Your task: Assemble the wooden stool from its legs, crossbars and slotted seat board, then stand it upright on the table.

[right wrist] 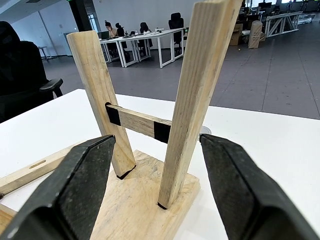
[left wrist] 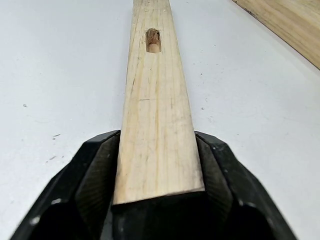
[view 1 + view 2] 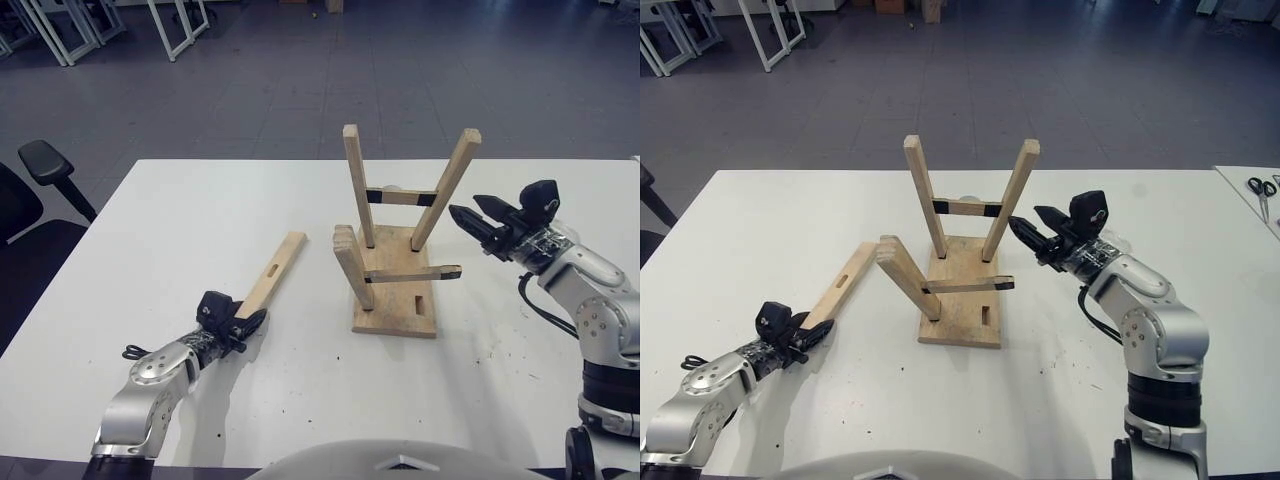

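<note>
The slotted seat board [image 3: 400, 315] lies flat on the white table [image 3: 180, 230]. Two legs stand up from its far side, one on the left [image 3: 358, 185] and one on the right [image 3: 445, 190], joined by a crossbar [image 3: 402, 197]. A third leg [image 3: 352, 265] leans at the near left, carrying a second crossbar [image 3: 410, 272] that points right. A loose leg [image 3: 272, 275] with a slot [image 2: 153, 41] lies left of the board. My left gripper [image 3: 240, 322] is shut on its near end [image 2: 159, 165]. My right gripper [image 3: 480, 222] is open just right of the right upright leg [image 1: 192, 105], fingers [image 1: 85, 195] spread.
An office chair [image 3: 45, 165] stands off the table's left edge. Scissors [image 3: 1262, 187] lie on a separate table at the far right. Bare tabletop extends in front of the board and to the far left.
</note>
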You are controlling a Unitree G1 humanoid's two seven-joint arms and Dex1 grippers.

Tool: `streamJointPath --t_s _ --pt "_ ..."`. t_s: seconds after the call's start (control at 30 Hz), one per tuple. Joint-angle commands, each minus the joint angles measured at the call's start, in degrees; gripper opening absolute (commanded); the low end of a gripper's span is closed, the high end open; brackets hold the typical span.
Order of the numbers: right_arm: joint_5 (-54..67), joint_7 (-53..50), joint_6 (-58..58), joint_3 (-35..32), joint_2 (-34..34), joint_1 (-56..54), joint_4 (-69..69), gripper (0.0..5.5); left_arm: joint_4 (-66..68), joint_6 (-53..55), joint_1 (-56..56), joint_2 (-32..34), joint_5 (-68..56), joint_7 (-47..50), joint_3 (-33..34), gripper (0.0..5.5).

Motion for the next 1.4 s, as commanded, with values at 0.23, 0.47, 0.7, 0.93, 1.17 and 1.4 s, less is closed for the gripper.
streamJointPath --t_s 0.23,0.47,0.7,0.93,1.17,1.4 --pt "15.9 0.3 5.9 -7.8 1.4 -5.9 -1.4 3.11 -3.0 -2.1 -13.8 -6.5 -8.2 0.8 8.2 2.04" --pt "30.2 -1.2 14.8 -5.8 3.2 -13.4 0.1 4.29 -7.1 17.2 -38.4 -3.7 -46.7 0.7 15.5 2.04" --pt "46.1 -2.2 21.2 -3.8 3.6 -18.4 1.0 4.29 -8.6 29.8 -45.6 2.4 -63.2 -0.7 10.2 2.04" --pt "63.3 -6.2 20.9 -2.0 3.3 -24.1 1.8 4.29 -10.7 34.0 -45.4 5.8 -65.5 -4.8 5.7 2.04" --pt "64.8 -4.6 20.2 -0.3 0.2 -25.2 1.4 3.54 -10.7 33.8 -45.5 6.4 -65.5 -5.7 4.5 2.04" --pt "56.6 2.5 20.7 2.4 -4.0 -24.2 -1.3 2.22 -10.3 33.4 -45.9 6.8 -65.5 -6.8 4.7 2.04"
